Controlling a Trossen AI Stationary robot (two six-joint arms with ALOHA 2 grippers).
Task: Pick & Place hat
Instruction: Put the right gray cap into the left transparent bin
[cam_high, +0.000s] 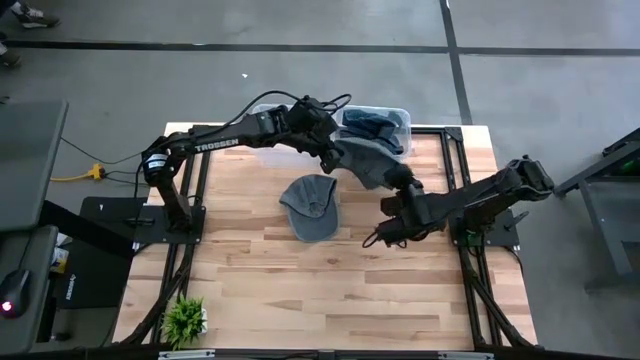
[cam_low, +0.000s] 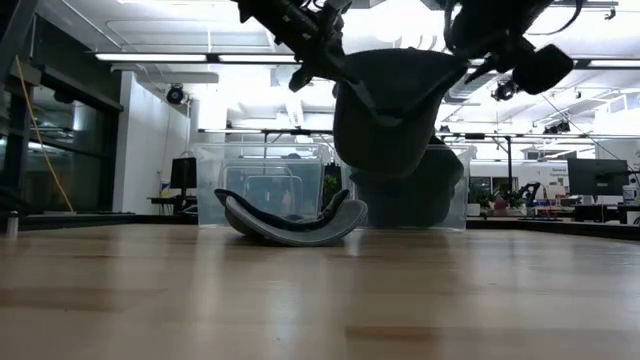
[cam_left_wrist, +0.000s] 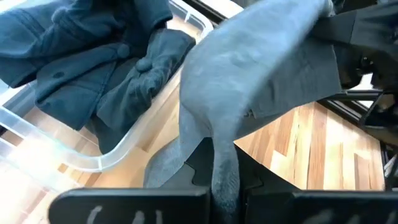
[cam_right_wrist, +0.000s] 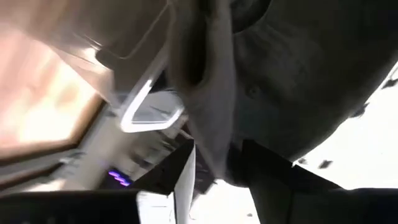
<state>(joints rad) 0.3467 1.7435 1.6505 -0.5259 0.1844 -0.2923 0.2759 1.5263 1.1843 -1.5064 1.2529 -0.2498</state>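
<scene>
A grey cap (cam_high: 365, 160) hangs in the air between both grippers, just on the near side of the clear bin (cam_high: 404, 116). My left gripper (cam_high: 332, 155) is shut on the cap's left edge and my right gripper (cam_high: 398, 181) is opening at its right edge. In the low view the cap (cam_low: 395, 105) sags like a pouch, well above the tabletop. A second grey cap (cam_high: 310, 207) lies on the table near the middle, seen low and curved in the low view (cam_low: 290, 220). My left gripper pinches a narrow fold at the cap's edge (cam_left_wrist: 222, 163) between its two fingers, coming from the table's left. The cap is lifted clear and spreads away beyond the fingers. My right gripper is letting go of the cap's opposite edge (cam_right_wrist: 210, 146) between its two fingers, coming from the table's right; the cap's body hangs beyond it, clear of the table.
The clear bin sits at the table's far edge and holds dark blue hats (cam_left_wrist: 81, 62); its rim (cam_left_wrist: 118, 149) is close under the held cap. A small green plant (cam_high: 185, 318) stands at the near left corner. Bare wood lies toward the near edge.
</scene>
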